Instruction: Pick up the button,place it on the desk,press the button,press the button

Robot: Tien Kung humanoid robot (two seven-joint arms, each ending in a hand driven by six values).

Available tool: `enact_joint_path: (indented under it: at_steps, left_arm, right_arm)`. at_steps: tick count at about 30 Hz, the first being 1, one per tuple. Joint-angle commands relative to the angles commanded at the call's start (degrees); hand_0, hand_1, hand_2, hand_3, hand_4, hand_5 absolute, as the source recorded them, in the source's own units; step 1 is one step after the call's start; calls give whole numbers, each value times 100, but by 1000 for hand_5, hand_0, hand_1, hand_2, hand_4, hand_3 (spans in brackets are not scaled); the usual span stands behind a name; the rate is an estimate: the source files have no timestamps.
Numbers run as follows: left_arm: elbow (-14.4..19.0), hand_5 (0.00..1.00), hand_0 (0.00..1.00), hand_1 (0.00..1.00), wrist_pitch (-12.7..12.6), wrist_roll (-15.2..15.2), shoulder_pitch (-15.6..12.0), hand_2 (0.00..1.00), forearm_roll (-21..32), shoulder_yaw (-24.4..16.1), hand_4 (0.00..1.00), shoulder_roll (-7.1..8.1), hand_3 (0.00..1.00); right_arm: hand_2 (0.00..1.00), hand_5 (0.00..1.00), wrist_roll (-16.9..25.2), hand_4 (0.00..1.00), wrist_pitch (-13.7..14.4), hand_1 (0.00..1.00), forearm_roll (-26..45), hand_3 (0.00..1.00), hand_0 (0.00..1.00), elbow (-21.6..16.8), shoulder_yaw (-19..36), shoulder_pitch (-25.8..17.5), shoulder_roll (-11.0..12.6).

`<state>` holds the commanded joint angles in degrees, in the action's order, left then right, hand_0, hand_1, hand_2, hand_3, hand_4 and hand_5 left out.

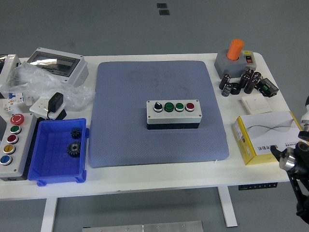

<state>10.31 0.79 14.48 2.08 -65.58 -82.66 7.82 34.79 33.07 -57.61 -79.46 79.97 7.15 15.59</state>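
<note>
Fingers out of frame on both sides, so spread or curled cannot be told. Only a black jointed stretch of the right arm [292,163] in view, at the lower right edge of the frame, just off the table's corner and beside a yellow box [247,141]. No contact with anything on the white table [159,180].

Button box [173,115] upright at the centre of the frame, on a blue-grey mat [125,121], untouched; along its top a black selector knob, two green buttons and a red one, left to right.

Further out, at upper right: grey base with an orange knob [234,57], a cluster of black capacitors [239,82] just below it, then a white switch plate [256,103] near the yellow box.

At lower left: blue bin [48,166] holding two dark gears [74,149], and beside it a grey panel with five coloured buttons [11,145]. Above these, a black adapter [55,101], crumpled clear plastic [29,77] and a grey enclosure with a clear lid [58,64].
</note>
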Motion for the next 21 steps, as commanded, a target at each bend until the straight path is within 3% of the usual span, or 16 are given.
enact_joint_path:
  at_steps: [5, 6, 17, 18, 21]
  left_arm:
    - [0, 185, 616, 548, -3, 8, -28, 518, 44, 42, 556, -7, 590]
    - [0, 187, 615, 548, -3, 6, -27, 521, 41, 38, 559, -8, 590]
    - [0, 189, 615, 548, 1, -2, -3, 521, -183, -204, 558, -25, 591]
    - [0, 190, 614, 548, 3, 1, -6, 520, -213, -236, 560, -31, 591]
    - [0, 190, 614, 548, 4, 2, -7, 520, -293, -330, 560, -33, 591]
  right_arm:
    - [789, 899, 109, 958, -113, 764, 246, 782, 838, 1, -232, 42, -7]
    - [851, 882, 137, 977, -139, 806, 302, 911, 855, 0, -284, 46, -10]
    - [865, 881, 219, 990, -387, 812, 698, 937, 868, 14, -611, -37, -15]
    - [861, 981, 219, 998, -425, 812, 764, 926, 867, 25, -617, -49, -22]
    - [861, 981, 219, 998, -560, 812, 1058, 926, 867, 86, -641, -70, -57]
